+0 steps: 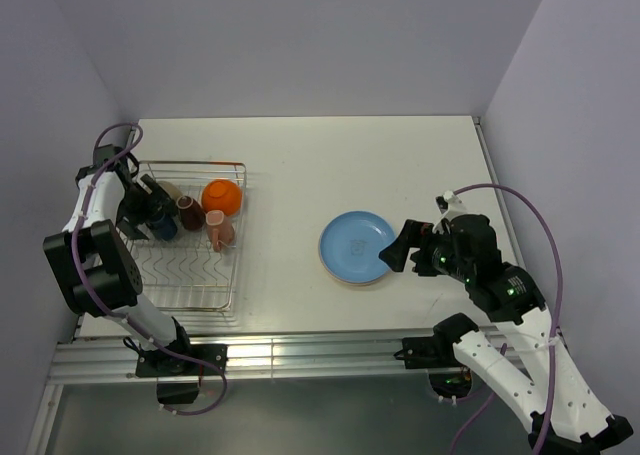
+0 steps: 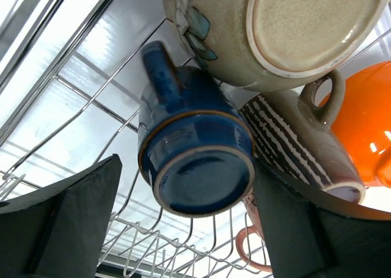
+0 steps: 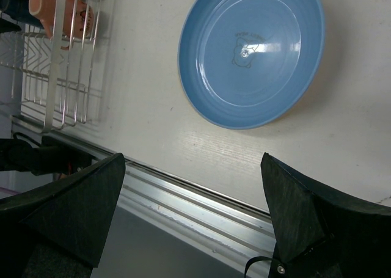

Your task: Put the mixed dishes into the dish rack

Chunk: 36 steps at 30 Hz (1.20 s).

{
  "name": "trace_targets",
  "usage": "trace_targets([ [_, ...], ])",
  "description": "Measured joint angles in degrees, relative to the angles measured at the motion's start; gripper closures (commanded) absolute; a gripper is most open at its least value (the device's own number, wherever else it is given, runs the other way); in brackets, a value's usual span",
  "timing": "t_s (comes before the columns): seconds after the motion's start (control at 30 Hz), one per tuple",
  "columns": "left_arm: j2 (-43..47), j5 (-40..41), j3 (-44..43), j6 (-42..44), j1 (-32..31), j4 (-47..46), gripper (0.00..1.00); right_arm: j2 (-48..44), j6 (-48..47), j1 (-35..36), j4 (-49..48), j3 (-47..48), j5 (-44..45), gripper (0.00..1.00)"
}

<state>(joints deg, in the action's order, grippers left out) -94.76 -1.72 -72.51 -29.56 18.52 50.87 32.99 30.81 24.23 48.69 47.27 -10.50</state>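
Note:
The dish rack (image 1: 190,275) stands at the left of the table. Inside it, a dark blue mug (image 2: 195,162) lies with its base toward the camera, between the fingers of my left gripper (image 2: 189,229) (image 1: 150,215). The jaws stand open, with a gap on the left side. Beside it are a cream bowl (image 2: 287,27), a striped dark brown mug (image 2: 305,143), an orange bowl (image 1: 222,195) and a pinkish mug (image 1: 222,232). A blue plate (image 1: 358,247) (image 3: 253,52) lies on the table with a tan rim (image 1: 346,279) showing under it. My right gripper (image 1: 400,247) (image 3: 192,211) hangs open and empty at the plate's near right edge.
An aluminium rail (image 1: 320,355) runs along the table's front edge. Walls close in the table at the left, back and right. The rack's near half (image 1: 185,280) holds no dishes.

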Motion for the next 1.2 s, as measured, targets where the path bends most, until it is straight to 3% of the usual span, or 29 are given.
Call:
trace_targets([
  [0.13, 0.11, 0.04, -0.46, -0.02, 0.0, 0.07, 0.01, 0.48, 0.44, 0.0, -0.02, -0.04, -0.02, 0.0],
  [0.33, 2.86, 0.24, -0.79, -0.24, -0.02, 0.9, 0.01, 0.63, 1.44, 0.02, -0.57, -1.05, 0.0, 0.0],
  [0.7, 20.76, 0.35, -1.64, -3.32, -0.04, 3.3, 0.01, 2.89, 5.09, 0.0, -2.23, -3.96, 0.83, 0.02],
  [1.0, 40.3, -6.78, 1.44, -6.14, -5.84, 3.21, 0.17, 7.45, 10.47, -5.11, -9.53, -12.28, -0.13, 0.26],
  [1.2, 40.52, -10.56, 4.81, -9.31, -19.91, 2.25, 0.19, 13.14, 11.89, -6.16, -12.37, -12.96, 5.25, 0.43],
])
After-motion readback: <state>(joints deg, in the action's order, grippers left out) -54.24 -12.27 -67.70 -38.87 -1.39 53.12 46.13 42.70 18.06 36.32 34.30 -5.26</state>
